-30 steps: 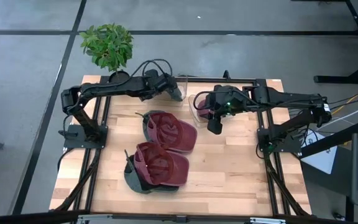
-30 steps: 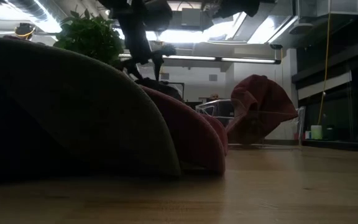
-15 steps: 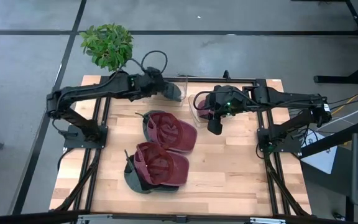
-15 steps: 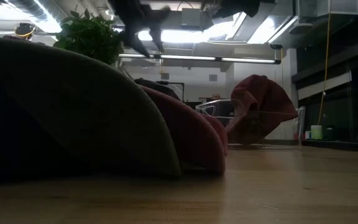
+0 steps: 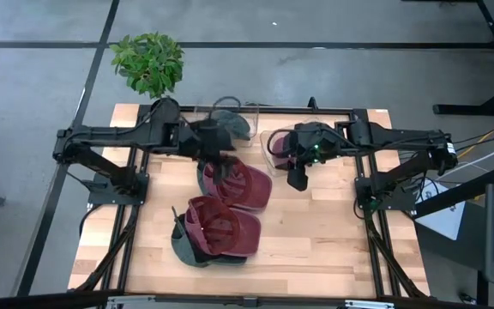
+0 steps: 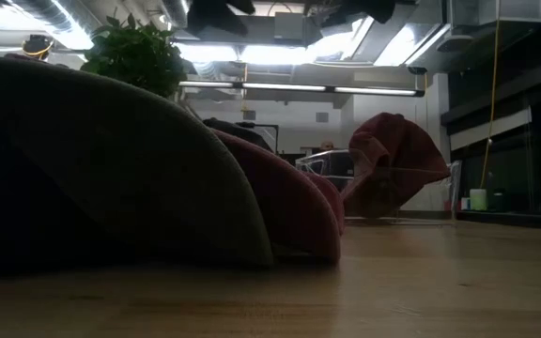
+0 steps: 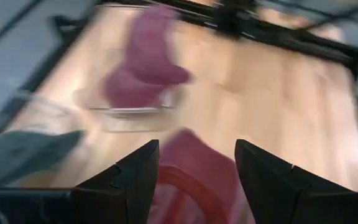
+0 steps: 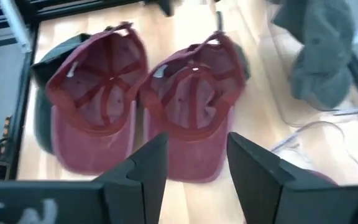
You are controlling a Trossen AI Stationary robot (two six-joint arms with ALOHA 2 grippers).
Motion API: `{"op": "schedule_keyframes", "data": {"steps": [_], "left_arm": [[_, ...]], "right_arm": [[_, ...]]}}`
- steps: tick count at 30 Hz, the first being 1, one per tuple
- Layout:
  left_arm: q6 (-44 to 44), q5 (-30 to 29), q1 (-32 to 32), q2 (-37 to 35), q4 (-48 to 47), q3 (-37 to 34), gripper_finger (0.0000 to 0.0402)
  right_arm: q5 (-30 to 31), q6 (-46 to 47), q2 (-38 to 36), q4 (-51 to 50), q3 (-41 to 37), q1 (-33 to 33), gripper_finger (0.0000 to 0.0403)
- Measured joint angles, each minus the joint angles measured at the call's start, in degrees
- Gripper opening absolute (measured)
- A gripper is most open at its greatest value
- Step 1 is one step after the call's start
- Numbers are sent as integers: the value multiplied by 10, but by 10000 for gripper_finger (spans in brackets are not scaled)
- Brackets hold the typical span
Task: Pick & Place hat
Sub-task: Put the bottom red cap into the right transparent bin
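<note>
Though dim from the low view, two red hats (image 5: 230, 206) show overhead.

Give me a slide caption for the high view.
Left gripper, jaws open, above the upper red cap; right gripper waits beside it; second red cap lies nearer.

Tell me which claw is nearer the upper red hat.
Left. The left claw hangs over the upper red hat's back edge; the right claw waits off to its side, apart.
</note>
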Motion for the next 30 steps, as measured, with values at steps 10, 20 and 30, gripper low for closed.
{"op": "schedule_keyframes", "data": {"steps": [10,20,30], "left_arm": [[39,114,-89,-1,-113,0,197],[133,149,-179,-1,-220,0,181],[264,148,-238,5,-238,0,172]], "right_arm": [[0,30,11,93,-61,44,161],[1,112,16,183,-137,86,161],[17,208,22,191,-146,134,161]]}}
